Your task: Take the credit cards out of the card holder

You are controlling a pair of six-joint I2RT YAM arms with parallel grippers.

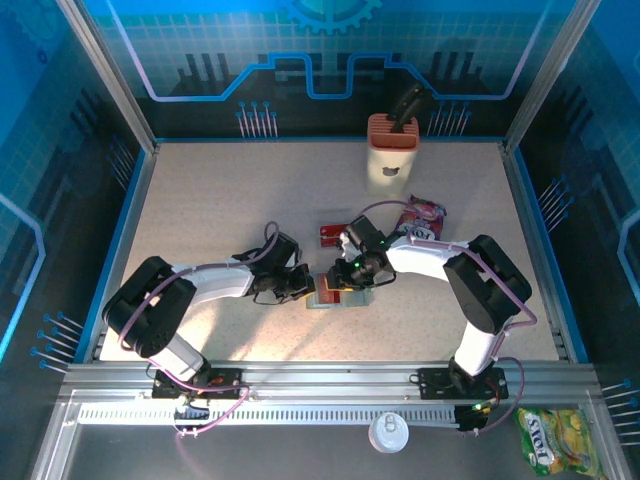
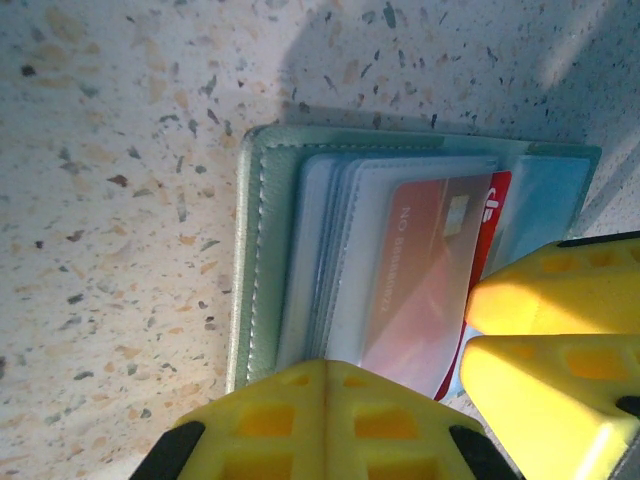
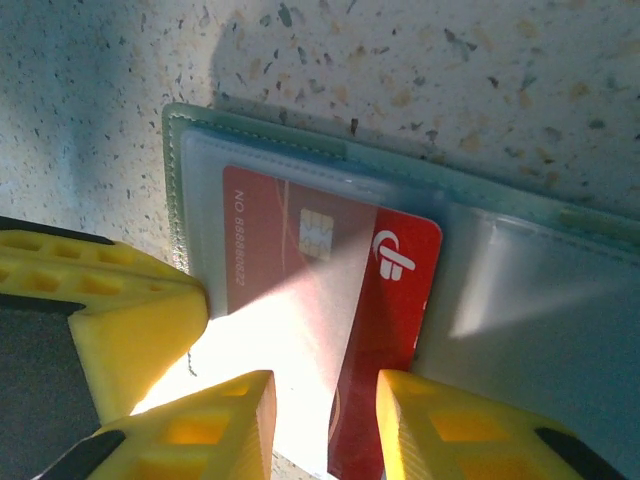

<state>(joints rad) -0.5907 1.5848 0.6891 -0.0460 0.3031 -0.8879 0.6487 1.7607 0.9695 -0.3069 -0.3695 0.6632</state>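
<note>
The card holder (image 1: 330, 301) lies open on the table between my two grippers, with a green stitched edge (image 2: 255, 250) and clear sleeves (image 3: 520, 330). A red credit card (image 3: 400, 300) with a chip sits in one sleeve, and its end pokes out of the sleeve's mouth (image 2: 430, 260). My left gripper (image 2: 328, 365) is shut, its tips down on the holder's near edge (image 1: 300, 287). My right gripper (image 3: 325, 400) stands with jaws apart over the card's exposed strip (image 1: 352, 280). A second small red card (image 1: 330, 235) lies flat behind the holder.
A crinkled purple-red snack packet (image 1: 421, 214) lies right of the loose card. A tall orange-and-cream block (image 1: 392, 150) stands at the back. The two grippers crowd each other over the holder, fingers (image 2: 550, 300) almost touching.
</note>
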